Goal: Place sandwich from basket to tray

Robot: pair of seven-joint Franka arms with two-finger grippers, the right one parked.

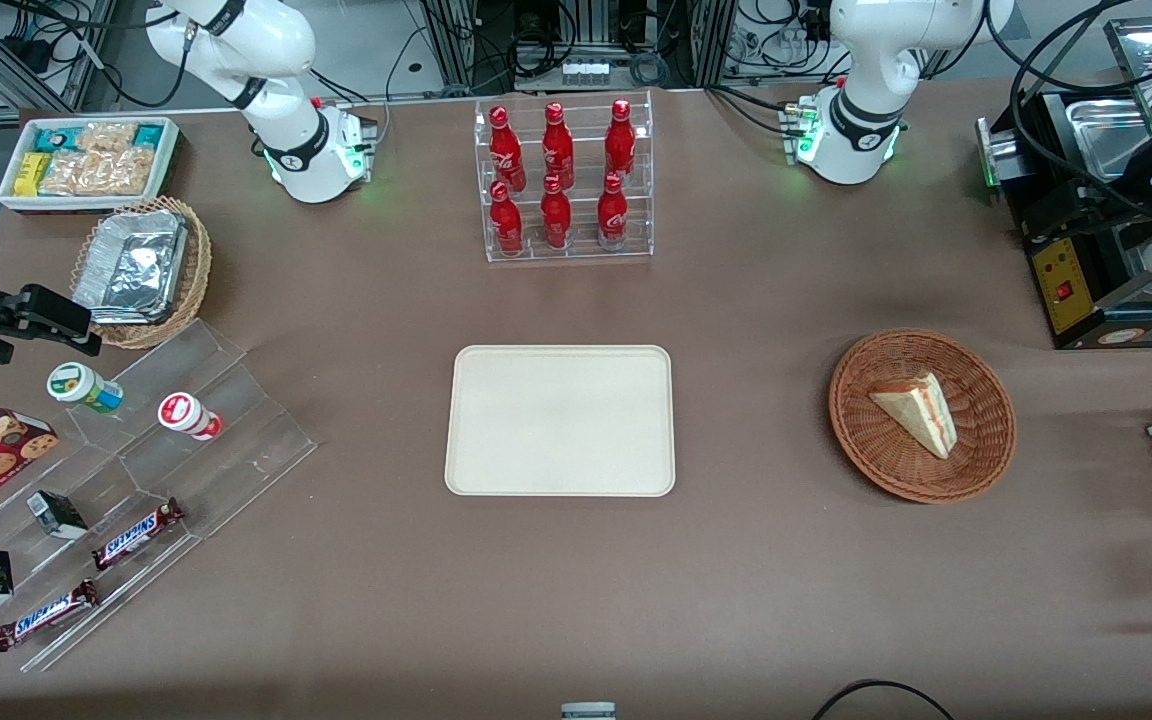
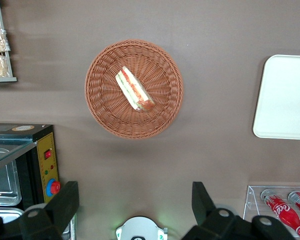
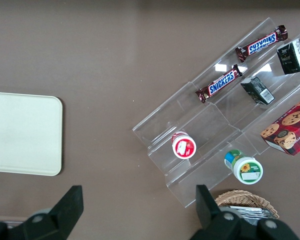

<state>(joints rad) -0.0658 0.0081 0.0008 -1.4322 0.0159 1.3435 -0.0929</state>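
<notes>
- Sandwich (image 2: pixel 134 89) lying in basket (image 2: pixel 134 88), well apart from gripper (image 2: pixel 135 210) and lower than it, seen between the two fingers (image 2: pixel 65 202) in the wrist view.
- Fingers spread wide, holding nothing, touching nothing.
- Gripper held high above the bench (image 1: pixel 766 300), at the right of the front view.
- Basket toward the working arm's end of the bench, well apart from tray (image 1: pixel 560 420).
- Tray bare, mid-bench, nearer the front camera than the bottle rack (image 1: pixel 564 180).
</notes>
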